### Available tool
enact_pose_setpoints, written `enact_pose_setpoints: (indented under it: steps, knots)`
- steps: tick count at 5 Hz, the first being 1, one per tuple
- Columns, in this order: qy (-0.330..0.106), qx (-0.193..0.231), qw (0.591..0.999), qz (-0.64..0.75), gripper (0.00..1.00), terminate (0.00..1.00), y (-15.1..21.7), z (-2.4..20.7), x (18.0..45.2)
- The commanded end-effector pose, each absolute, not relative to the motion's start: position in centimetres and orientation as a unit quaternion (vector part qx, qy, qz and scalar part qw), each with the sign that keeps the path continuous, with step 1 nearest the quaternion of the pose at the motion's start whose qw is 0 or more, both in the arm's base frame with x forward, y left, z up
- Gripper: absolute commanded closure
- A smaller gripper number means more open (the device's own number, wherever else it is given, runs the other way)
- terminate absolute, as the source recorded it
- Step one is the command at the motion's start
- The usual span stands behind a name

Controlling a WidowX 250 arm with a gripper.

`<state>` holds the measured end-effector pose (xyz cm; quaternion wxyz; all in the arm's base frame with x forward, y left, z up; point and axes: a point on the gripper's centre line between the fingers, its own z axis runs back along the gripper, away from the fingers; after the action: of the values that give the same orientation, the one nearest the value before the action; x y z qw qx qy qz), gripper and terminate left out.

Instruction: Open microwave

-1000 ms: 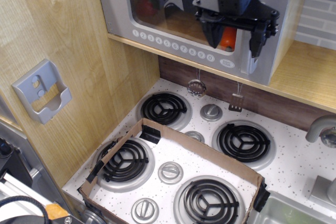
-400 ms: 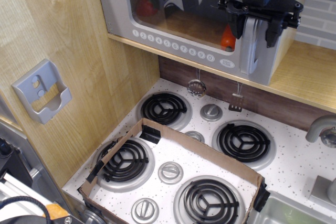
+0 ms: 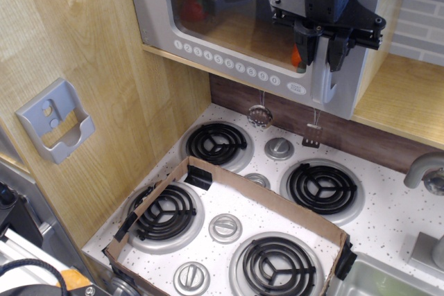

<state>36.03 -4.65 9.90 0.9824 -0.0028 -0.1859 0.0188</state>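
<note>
Your gripper (image 3: 321, 48) has slid back leftward since a moment ago and its black fingers (image 3: 305, 45) now close around the chunky curved grey handle (image 3: 323, 77) of the silver-grey plastic microwave (image 3: 229, 15), whose tinted door looks pulled slightly out, so the opening seems begun.

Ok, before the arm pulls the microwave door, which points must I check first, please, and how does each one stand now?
1. Gripper at the handle, fingers either side: ok.
2. Firm grip on the handle: cannot tell.
3. Microwave door already swung out: cannot tell.
4. Free space in front of the door: ok.
5. Spoon and spatula hang below the door, clear of it: ok.
</note>
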Motion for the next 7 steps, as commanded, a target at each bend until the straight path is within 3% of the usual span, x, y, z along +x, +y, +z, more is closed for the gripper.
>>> enact_pose_setpoints:
  steps: [1,4,5,6,7]
  knots:
    - [-0.205,0.004,0.976,0.071,0.0,0.0,-4.3,11.5,33.0]
    - [-0.182,0.035,0.956,0.229,0.0,0.0,-8.1,11.0,24.4]
    - [-0.18,0.011,0.957,0.225,0.0,0.0,-10.7,10.2,24.7]
    - [-0.159,-0.041,0.965,0.206,0.0,0.0,-13.5,10.4,27.0]
    - [-0.173,-0.039,0.972,0.157,0.0,0.0,-15.6,10.3,30.1]
